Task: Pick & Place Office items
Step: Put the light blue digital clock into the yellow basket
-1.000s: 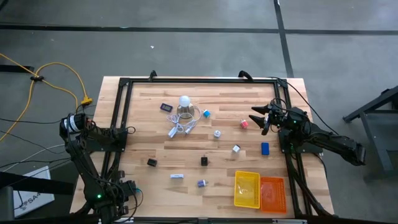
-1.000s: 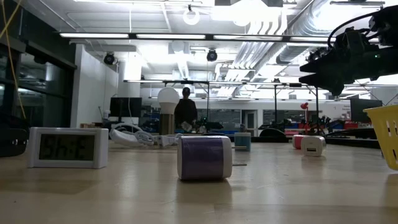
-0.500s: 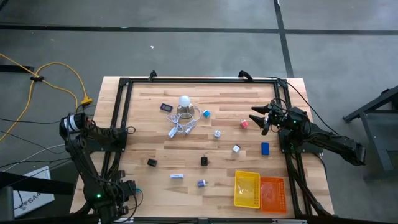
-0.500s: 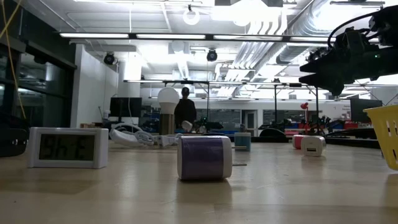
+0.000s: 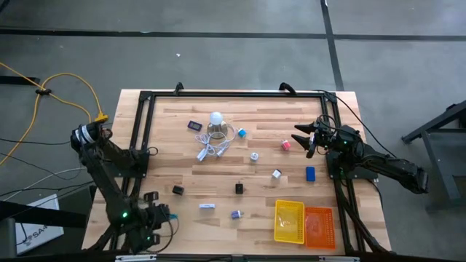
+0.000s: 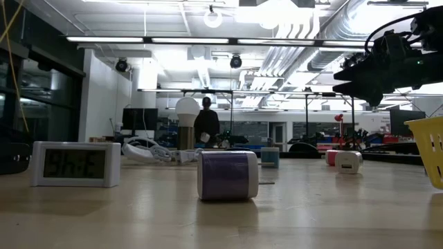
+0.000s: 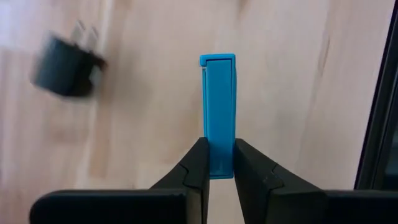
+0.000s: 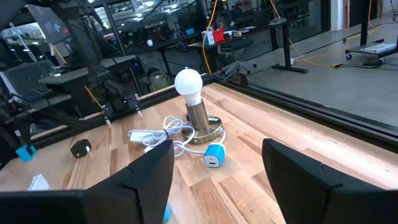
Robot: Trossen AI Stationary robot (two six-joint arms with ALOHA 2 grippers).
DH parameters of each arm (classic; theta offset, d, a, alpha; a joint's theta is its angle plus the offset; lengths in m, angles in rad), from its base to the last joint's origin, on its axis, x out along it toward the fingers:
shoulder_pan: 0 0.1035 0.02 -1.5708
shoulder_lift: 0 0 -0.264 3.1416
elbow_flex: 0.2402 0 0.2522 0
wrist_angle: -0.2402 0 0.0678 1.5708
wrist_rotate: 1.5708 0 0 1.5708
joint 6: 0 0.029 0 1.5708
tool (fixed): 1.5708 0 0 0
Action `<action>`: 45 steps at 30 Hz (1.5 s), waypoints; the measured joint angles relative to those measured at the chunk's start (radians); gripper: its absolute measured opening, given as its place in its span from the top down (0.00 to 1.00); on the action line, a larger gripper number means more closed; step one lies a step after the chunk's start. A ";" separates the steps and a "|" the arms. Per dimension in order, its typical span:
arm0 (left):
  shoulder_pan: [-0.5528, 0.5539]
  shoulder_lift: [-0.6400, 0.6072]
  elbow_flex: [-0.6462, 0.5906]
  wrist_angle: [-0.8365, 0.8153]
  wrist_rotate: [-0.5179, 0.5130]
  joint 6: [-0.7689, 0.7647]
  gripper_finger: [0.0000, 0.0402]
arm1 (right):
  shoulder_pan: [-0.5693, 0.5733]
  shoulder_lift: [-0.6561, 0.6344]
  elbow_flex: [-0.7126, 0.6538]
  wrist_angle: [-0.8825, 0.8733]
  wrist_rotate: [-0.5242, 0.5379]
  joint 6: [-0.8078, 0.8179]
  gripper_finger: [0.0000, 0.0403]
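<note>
While the left gripper (image 7: 219,167) hangs over the near left corner of the table (image 5: 218,156), its two fingers are pinched tight on a blue block (image 7: 218,112), which stands out straight past the fingertips above the wood, with a black plug-like piece (image 7: 65,73) lying near it. Over at the table's right side, the right gripper (image 5: 302,136) hovers with fingers spread wide and empty, the pink cube (image 5: 286,145) just beside it.

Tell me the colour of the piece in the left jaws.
Bright blue piece; the left wrist view shows it best.
</note>
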 joint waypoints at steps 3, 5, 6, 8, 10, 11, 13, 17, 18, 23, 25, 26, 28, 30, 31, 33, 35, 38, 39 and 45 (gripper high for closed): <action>0.087 -0.033 0.000 0.007 -0.004 0.068 0.89 | 0.000 0.000 0.000 0.000 0.000 0.000 0.42; 0.150 -0.053 0.000 0.027 -0.001 0.137 0.89 | 0.000 0.000 0.000 0.000 0.000 0.000 0.42; 0.183 -0.059 0.000 0.042 0.007 0.184 0.89 | 0.000 0.000 0.000 0.000 0.000 0.000 0.42; 0.246 -0.063 0.000 0.082 0.031 0.282 0.89 | 0.000 0.000 0.000 0.000 0.000 0.000 0.42; 0.312 -0.063 0.000 0.125 0.077 0.370 0.89 | 0.000 0.000 0.000 0.000 0.000 0.000 0.42; 0.345 -0.063 0.000 0.144 0.102 0.410 0.89 | 0.000 0.000 0.000 0.000 0.000 0.000 0.42; 0.411 -0.063 0.000 0.175 0.147 0.487 0.89 | 0.000 0.000 0.000 0.000 0.000 0.000 0.42; 0.532 -0.063 0.000 0.227 0.207 0.627 0.89 | 0.000 0.000 0.000 0.000 0.000 0.000 0.42; 0.556 -0.063 0.000 0.243 0.220 0.655 0.89 | 0.000 0.000 0.000 0.000 0.000 0.000 0.42; 0.638 -0.061 0.019 0.279 0.247 0.760 0.89 | 0.000 0.000 0.000 0.000 0.000 0.000 0.42; 0.660 -0.047 0.048 0.279 0.247 0.794 0.89 | 0.000 0.000 0.000 0.000 0.000 0.000 0.42; 0.670 -0.038 0.065 0.274 0.247 0.814 0.89 | 0.000 0.000 0.000 0.000 0.000 0.000 0.42; 0.685 -0.009 0.112 0.258 0.247 0.849 0.89 | 0.000 0.000 0.000 0.000 0.000 0.000 0.42; 0.701 0.028 0.174 0.225 0.248 0.881 0.89 | 0.000 0.000 0.000 0.000 0.000 0.000 0.42; 0.709 0.048 0.204 0.200 0.248 0.893 0.89 | 0.000 0.000 0.000 0.000 0.000 0.000 0.42; 0.726 0.099 0.269 0.169 0.250 0.919 0.89 | 0.000 0.000 0.000 0.000 0.000 0.000 0.42; 0.740 0.143 0.325 0.142 0.250 0.950 0.89 | 0.000 0.000 0.000 0.000 0.000 0.000 0.42; 0.755 0.209 0.409 0.122 0.252 0.982 0.89 | 0.000 0.000 0.000 0.000 0.000 0.000 0.42; 0.761 0.234 0.437 0.108 0.253 0.992 0.89 | 0.000 0.000 0.000 0.000 0.000 0.000 0.42; 0.790 0.347 0.584 0.088 0.261 1.039 0.89 | 0.000 0.004 0.000 0.001 0.000 0.000 0.42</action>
